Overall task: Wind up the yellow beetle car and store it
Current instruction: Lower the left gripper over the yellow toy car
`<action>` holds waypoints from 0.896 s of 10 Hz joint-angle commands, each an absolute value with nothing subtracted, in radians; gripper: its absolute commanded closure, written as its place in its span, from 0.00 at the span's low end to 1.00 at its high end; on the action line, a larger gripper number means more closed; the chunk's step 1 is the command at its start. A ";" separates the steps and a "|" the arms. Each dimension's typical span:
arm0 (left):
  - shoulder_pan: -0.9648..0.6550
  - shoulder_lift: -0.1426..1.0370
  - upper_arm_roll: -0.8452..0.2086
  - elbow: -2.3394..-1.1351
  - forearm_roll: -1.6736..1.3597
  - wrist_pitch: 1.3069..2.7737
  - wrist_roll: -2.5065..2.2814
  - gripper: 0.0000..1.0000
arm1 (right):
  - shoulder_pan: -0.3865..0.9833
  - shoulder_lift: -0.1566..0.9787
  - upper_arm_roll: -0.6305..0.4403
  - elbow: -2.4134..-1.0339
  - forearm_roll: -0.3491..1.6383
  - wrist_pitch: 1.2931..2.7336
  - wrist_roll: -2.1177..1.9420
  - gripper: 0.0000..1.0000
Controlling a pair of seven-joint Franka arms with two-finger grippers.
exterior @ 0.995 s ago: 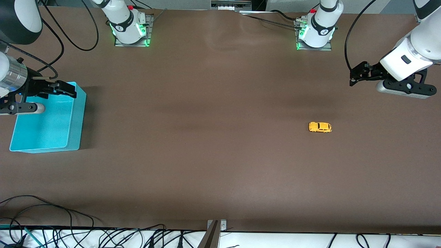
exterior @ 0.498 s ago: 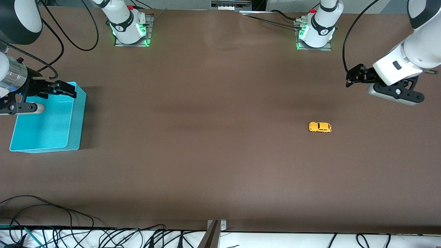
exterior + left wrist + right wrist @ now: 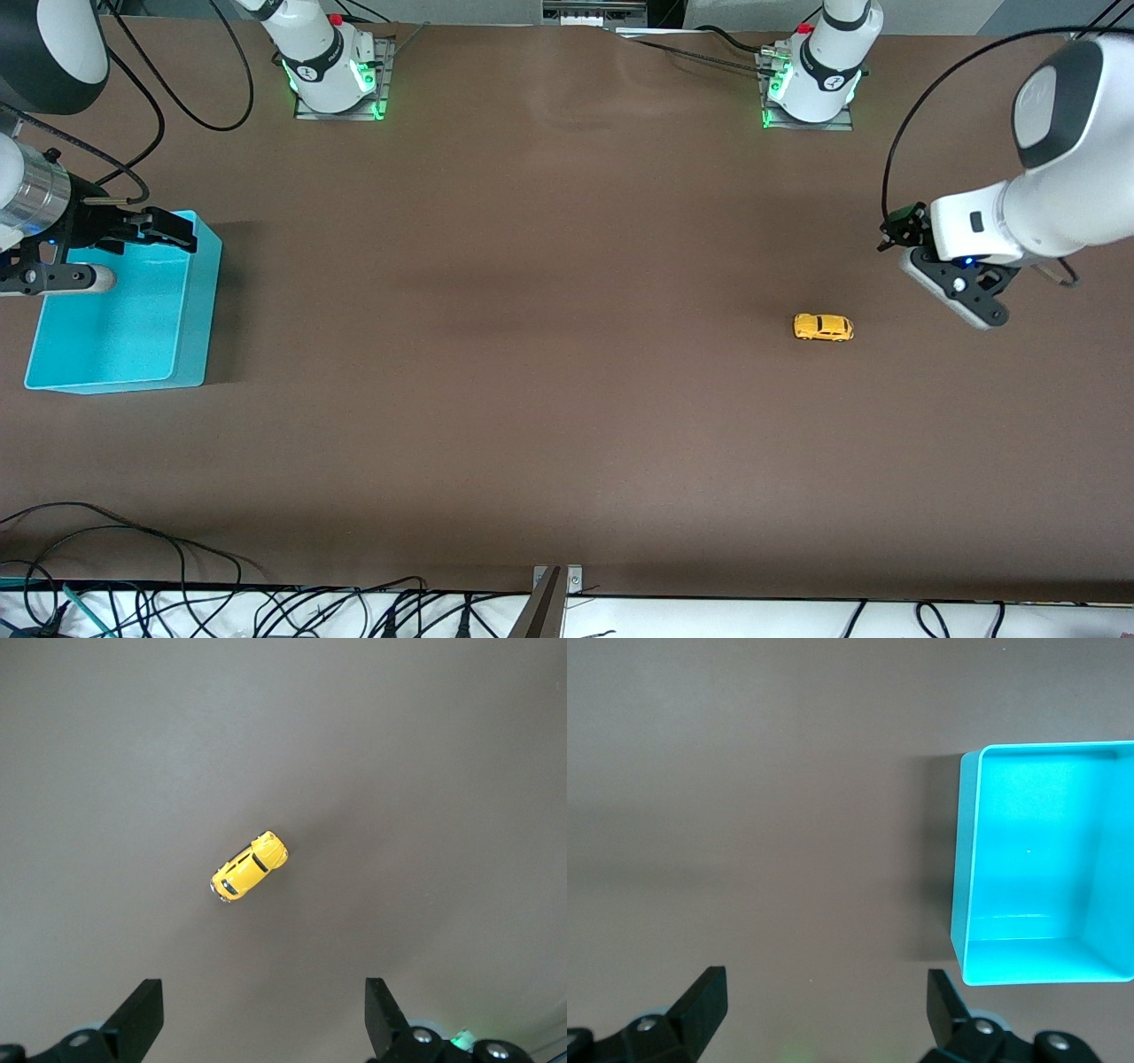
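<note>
The yellow beetle car [image 3: 823,327] stands on its wheels on the brown table toward the left arm's end. It also shows in the left wrist view [image 3: 250,868]. My left gripper [image 3: 897,229] hangs open and empty above the table beside the car, toward the left arm's end; its open fingers frame bare table short of the car in its wrist view [image 3: 263,985]. My right gripper [image 3: 170,230] waits open and empty over the corner of the teal bin [image 3: 190,306]. In the right wrist view the gripper [image 3: 826,974] is over bare table, with the empty bin [image 3: 964,859] beside it.
The two arm bases [image 3: 332,71] [image 3: 813,80] stand at the table edge farthest from the front camera. Loose black cables [image 3: 133,567] and a metal bracket [image 3: 549,598] lie along the nearest edge.
My left arm has swung down and toward the car, and its wrist has turned so that its camera faces down at the table. The car and the right arm have not moved.
</note>
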State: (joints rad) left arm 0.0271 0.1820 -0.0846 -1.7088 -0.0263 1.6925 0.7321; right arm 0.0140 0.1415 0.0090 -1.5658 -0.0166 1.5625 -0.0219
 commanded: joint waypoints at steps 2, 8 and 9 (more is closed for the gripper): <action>0.046 0.215 -0.086 -1.874 -0.031 1.912 0.992 0.00 | 0.014 0.150 0.011 -1.545 -0.023 1.552 -0.008 0.00; 0.052 0.310 -0.091 -2.131 -0.031 2.414 1.414 0.00 | 0.014 0.150 0.011 -1.545 -0.021 1.557 -0.006 0.00; 0.049 0.325 -0.091 -2.150 -0.031 2.471 1.452 0.00 | 0.014 0.150 0.011 -1.545 -0.021 1.557 -0.006 0.00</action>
